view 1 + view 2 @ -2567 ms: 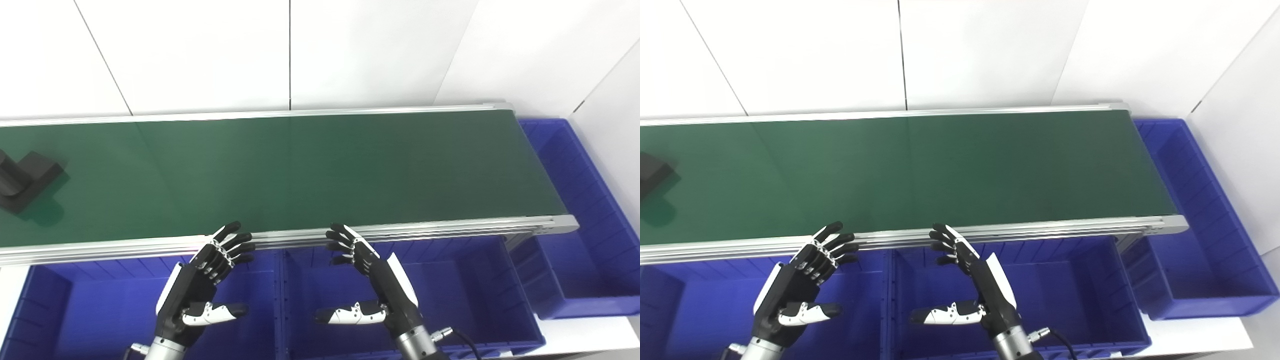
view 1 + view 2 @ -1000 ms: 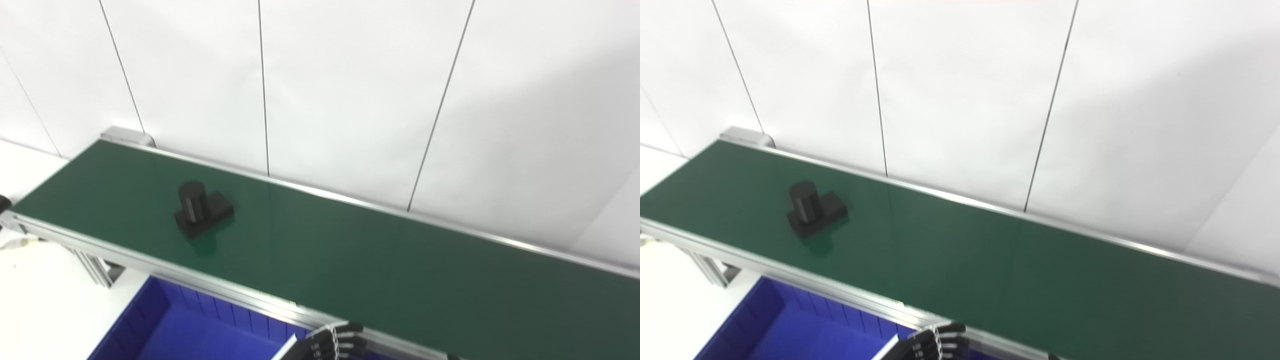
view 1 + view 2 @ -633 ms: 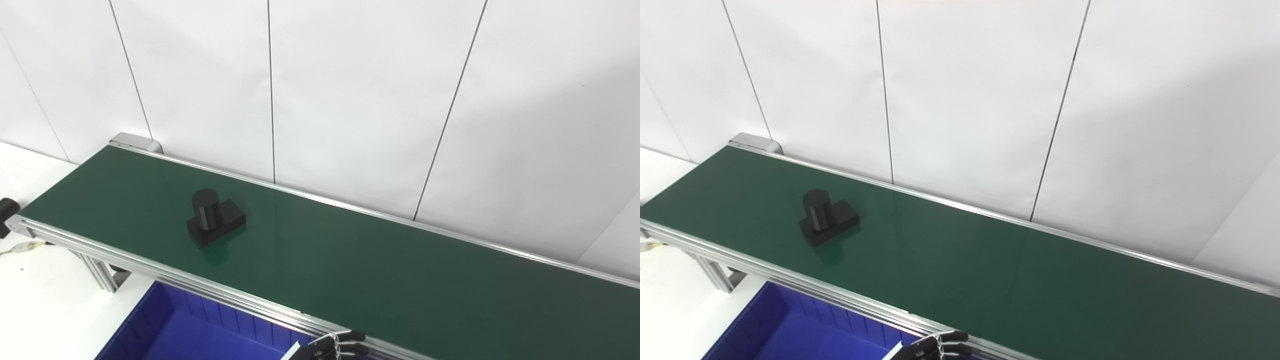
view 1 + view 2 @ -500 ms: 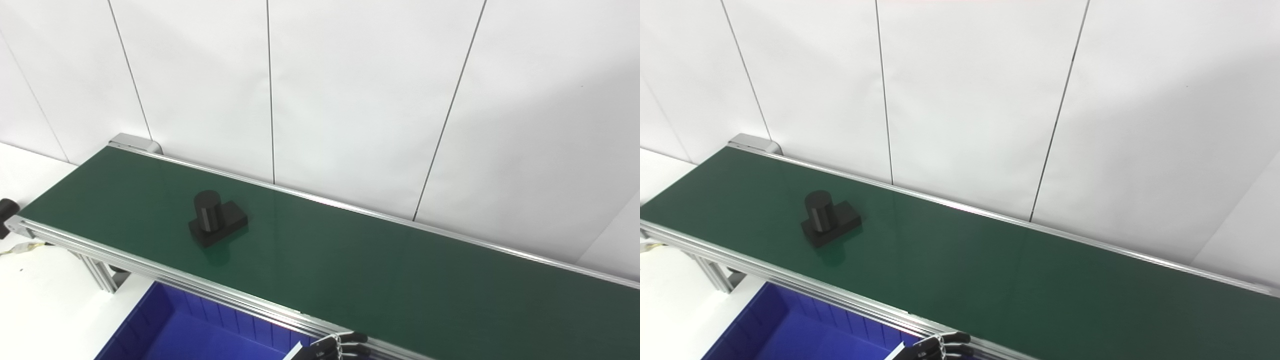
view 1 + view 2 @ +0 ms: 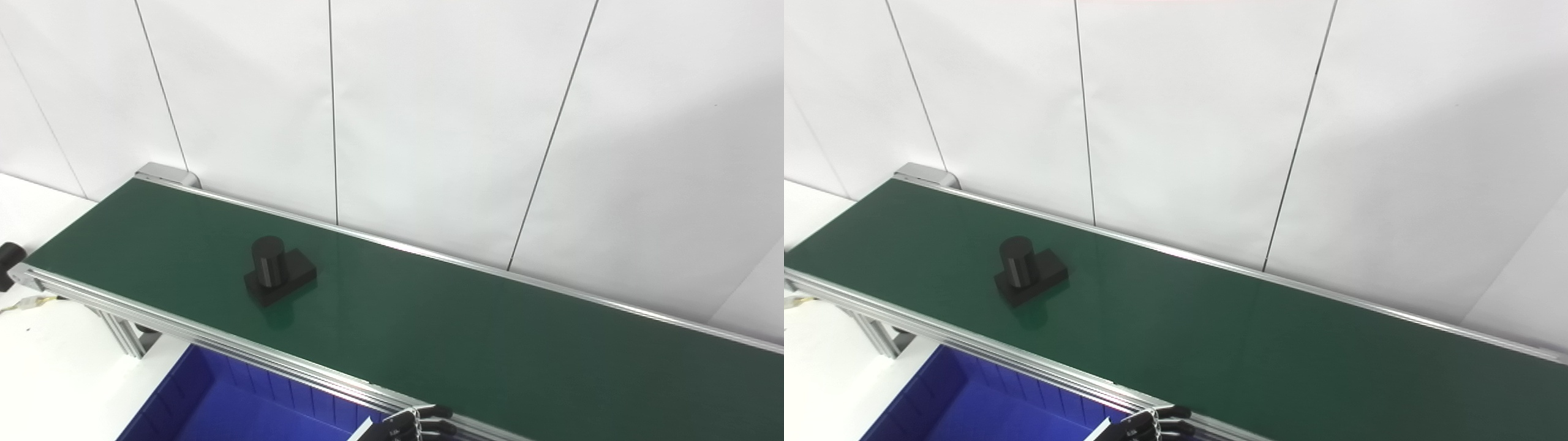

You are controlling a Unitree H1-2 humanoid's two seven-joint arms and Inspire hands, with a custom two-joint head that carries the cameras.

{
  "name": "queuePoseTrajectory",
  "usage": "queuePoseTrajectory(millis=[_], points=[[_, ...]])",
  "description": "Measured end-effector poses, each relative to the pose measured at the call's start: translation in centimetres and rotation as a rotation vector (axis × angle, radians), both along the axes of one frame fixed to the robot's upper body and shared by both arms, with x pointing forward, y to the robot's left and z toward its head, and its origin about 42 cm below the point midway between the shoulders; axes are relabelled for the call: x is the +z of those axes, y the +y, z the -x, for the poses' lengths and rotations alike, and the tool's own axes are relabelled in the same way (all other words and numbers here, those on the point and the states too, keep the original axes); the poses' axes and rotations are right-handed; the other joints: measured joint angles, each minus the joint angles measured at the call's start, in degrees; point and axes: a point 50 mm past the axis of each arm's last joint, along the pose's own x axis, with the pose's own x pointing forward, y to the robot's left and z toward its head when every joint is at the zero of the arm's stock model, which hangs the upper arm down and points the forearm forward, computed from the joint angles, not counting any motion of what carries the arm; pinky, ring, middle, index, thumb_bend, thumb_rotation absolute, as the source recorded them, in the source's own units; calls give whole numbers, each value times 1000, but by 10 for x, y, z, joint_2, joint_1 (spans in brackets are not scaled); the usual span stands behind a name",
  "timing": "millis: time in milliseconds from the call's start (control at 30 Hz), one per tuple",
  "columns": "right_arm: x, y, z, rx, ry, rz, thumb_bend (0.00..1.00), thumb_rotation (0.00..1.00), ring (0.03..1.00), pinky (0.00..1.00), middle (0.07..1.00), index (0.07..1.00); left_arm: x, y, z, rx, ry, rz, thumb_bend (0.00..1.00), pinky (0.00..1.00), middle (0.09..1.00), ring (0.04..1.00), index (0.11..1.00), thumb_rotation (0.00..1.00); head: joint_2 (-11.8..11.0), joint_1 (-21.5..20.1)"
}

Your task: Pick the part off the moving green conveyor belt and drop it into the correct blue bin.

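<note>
The black part [image 5: 278,277] sat on the green conveyor belt [image 5: 465,331], well apart from my left hand [image 5: 409,427], whose grip I could not tell; only its fingertips showed at the bottom edge.

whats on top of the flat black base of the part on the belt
A short black cylinder stands upright on the flat base of the part, toward its left end. The base rests on the green belt; how the cylinder is fixed to it cannot be seen.

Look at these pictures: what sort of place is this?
Probably a test cell for sorting parts: a long green conveyor belt with aluminium rails, a black part, cylinder on block, riding it, and a blue plastic bin below.
</note>
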Motion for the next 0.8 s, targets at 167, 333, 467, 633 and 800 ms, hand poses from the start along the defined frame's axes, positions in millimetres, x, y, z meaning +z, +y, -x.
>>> queuePoseTrajectory(millis=[167, 333, 467, 633, 800], points=[[7, -2, -2, -10, -26, -11, 530, 342, 779, 679, 839, 938, 0, -1, 0, -1, 0, 1, 1000, 651, 752, 705, 790, 146, 0, 4], [18, -4, -2, -22, -61, -31, 512, 303, 760, 654, 817, 918, 0, -4, -1, -1, -1, 3, 1000, 655, 752, 707, 790, 146, -1, 12], [37, -4, -3, -25, -130, -45, 473, 227, 744, 613, 801, 911, 1, -8, -2, 4, 0, 0, 1000, 655, 754, 708, 796, 155, 2, 14], [71, 0, -7, -11, -251, -67, 466, 286, 754, 616, 798, 917, 1, -10, -4, 5, -2, 2, 1000, 656, 757, 713, 793, 150, 4, 12], [112, 3, -15, 0, -359, -83, 454, 422, 775, 634, 806, 923, 0, -11, -4, 4, 1, 2, 1000, 658, 759, 715, 794, 149, 7, 3]])
